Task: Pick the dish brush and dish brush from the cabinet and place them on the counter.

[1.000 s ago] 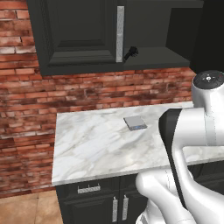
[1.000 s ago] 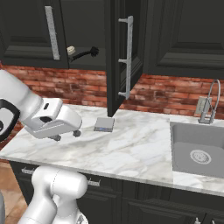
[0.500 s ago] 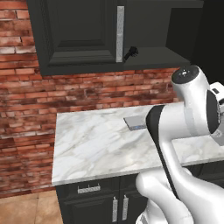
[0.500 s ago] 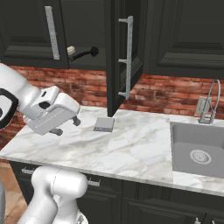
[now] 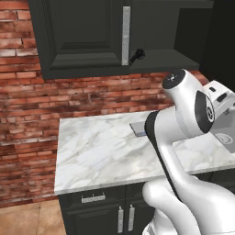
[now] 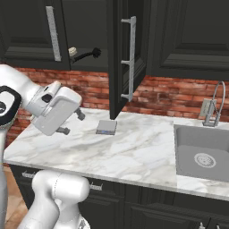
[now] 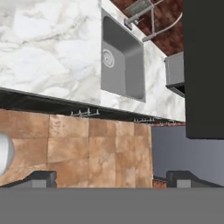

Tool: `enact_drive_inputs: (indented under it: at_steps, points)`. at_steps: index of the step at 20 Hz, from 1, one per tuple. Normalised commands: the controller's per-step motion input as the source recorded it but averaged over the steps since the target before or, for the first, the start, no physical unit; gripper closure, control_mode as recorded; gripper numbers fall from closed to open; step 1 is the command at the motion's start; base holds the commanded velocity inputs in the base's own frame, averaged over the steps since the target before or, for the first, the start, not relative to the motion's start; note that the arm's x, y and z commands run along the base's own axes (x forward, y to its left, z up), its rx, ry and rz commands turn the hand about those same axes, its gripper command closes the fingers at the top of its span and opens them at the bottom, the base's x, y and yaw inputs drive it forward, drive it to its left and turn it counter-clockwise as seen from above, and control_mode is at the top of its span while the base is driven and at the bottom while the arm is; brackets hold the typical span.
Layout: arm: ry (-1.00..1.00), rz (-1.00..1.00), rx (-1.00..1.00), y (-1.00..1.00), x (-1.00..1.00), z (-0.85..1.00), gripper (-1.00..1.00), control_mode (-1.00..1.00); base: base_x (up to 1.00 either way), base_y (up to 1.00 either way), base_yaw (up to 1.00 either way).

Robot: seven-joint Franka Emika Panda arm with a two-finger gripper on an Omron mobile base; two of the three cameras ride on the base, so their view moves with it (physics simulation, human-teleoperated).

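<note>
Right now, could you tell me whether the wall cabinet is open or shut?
Open: the cabinet door stands swung out, with a brush on its shelf.

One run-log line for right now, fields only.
gripper: open, empty, over counter | black dish brush: on cabinet shelf | cabinet door: open | grey pad: on counter

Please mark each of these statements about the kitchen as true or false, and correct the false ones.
1. The black brush lies on the cabinet shelf. True.
2. The grey pad sits in the sink. False: it lies on the counter, below the open door.
3. The gripper holds a brush. False: its jaws are open and hold nothing.
4. A faucet stands behind the sink. True.
5. The wall behind the counter is white tile. False: it is red brick.
</note>
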Motion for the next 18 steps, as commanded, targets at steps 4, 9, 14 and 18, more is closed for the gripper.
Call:
enact_drive_inputs:
  at_steps: [4, 9, 14, 18]
  points:
    - [0.03, 0.02, -0.16, -0.03, 0.15, 0.0, -1.0, -1.0, 0.0, 0.0, 0.0]
    - [0.04, 0.02, -0.16, -0.06, 0.12, 0.0, -1.0, -1.0, 0.0, 0.0, 0.0]
    - [0.04, 0.01, -0.16, -0.03, 0.13, -0.02, -1.0, -1.0, 0.0, 0.0, 0.0]
    - [0.04, 0.0, -0.11, -0.02, 0.12, 0.04, -1.0, -1.0, 0.0, 0.0, 0.0]
